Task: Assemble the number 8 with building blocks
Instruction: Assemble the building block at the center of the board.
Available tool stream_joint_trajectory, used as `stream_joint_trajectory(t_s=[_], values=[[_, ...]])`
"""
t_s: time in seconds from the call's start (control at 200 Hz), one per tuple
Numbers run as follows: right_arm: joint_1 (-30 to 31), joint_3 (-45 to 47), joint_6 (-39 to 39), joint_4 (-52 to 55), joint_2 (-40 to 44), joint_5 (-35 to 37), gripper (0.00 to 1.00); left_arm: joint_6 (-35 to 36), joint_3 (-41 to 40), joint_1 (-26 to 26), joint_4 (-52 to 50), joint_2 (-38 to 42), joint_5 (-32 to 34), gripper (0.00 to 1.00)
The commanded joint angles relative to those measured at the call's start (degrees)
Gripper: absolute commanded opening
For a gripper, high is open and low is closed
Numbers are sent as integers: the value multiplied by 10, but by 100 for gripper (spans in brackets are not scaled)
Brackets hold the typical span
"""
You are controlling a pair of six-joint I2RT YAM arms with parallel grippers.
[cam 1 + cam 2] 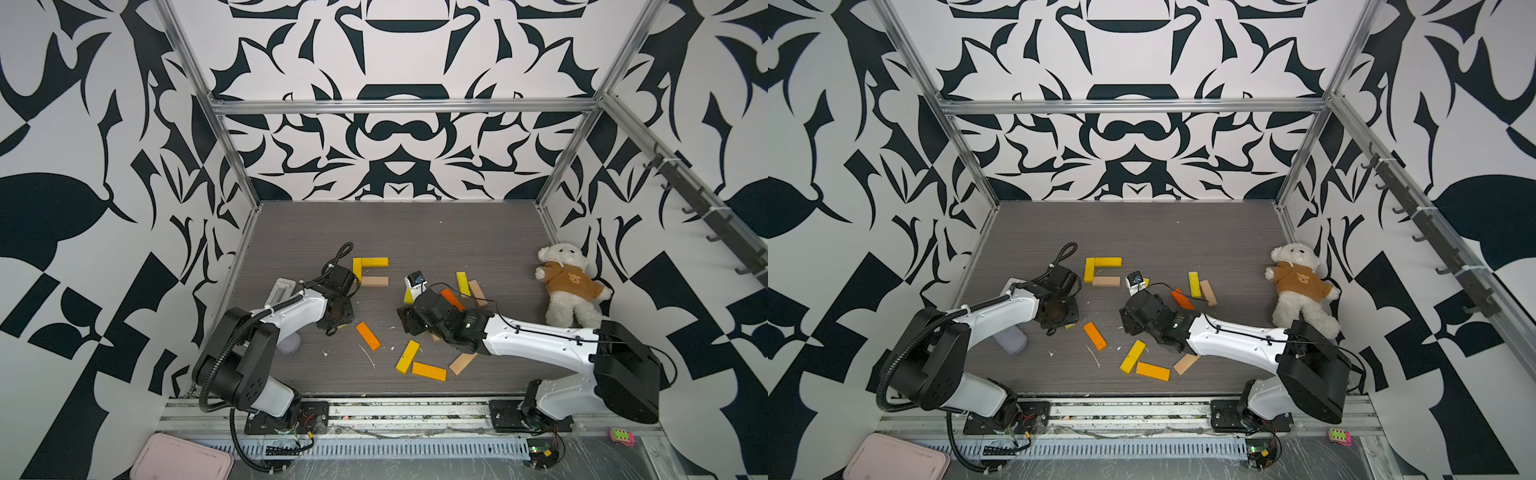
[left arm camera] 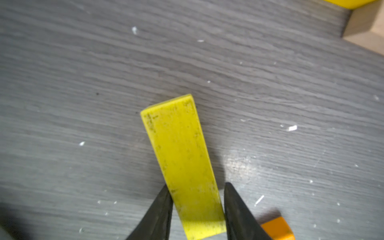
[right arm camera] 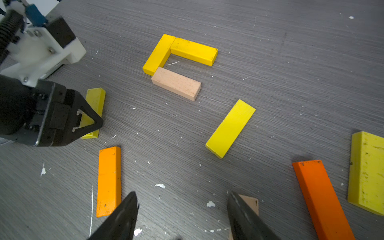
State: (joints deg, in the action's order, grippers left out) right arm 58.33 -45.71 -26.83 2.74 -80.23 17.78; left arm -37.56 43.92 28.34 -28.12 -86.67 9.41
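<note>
With the left gripper [image 2: 197,184] clenched square across the scuffed lime plank [image 2: 178,149], on the near left part of the grey wood-grain table [image 2: 83,72], lift level without twisting. Mind the right gripper [image 3: 182,192], released and empty, hovering nearby. Farther off, butt flush against the open C of two glossy yellow planks [image 3: 194,51] and one matte tan plank [image 3: 176,83]: flat-sided, hard-edged, easily nudged.

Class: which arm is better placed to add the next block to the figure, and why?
Probably left. The left gripper grips a yellow plank by its long sides, ready to carry to the yellow-and-tan partial figure. The right gripper stands open, holding nothing, so it must pick first.
</note>
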Motion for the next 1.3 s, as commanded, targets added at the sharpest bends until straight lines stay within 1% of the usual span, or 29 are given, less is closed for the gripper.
stream_joint_trajectory(t_s=[0.0,0.055,0.135,0.275,0.55,0.79,1.04,1.295], values=[[1,5,2,-2,17,16,71,61,4,10,-23,-24,-17,39],[1,7,2,-2,21,14,71,80,10,13,-22,-28,-14,35],[1,13,6,-4,31,9,71,109,17,14,-16,-30,-17,31],[1,37,18,-20,63,2,73,135,24,15,6,-34,-35,31],[0,60,19,-10,117,16,75,152,65,15,-5,-77,-37,30],[-1,68,15,-4,135,26,75,129,100,14,-22,-111,-33,32],[-2,80,12,-28,139,1,82,110,124,15,-26,-136,-30,32],[-3,84,13,-29,143,-4,83,103,135,14,-27,-147,-27,33]])
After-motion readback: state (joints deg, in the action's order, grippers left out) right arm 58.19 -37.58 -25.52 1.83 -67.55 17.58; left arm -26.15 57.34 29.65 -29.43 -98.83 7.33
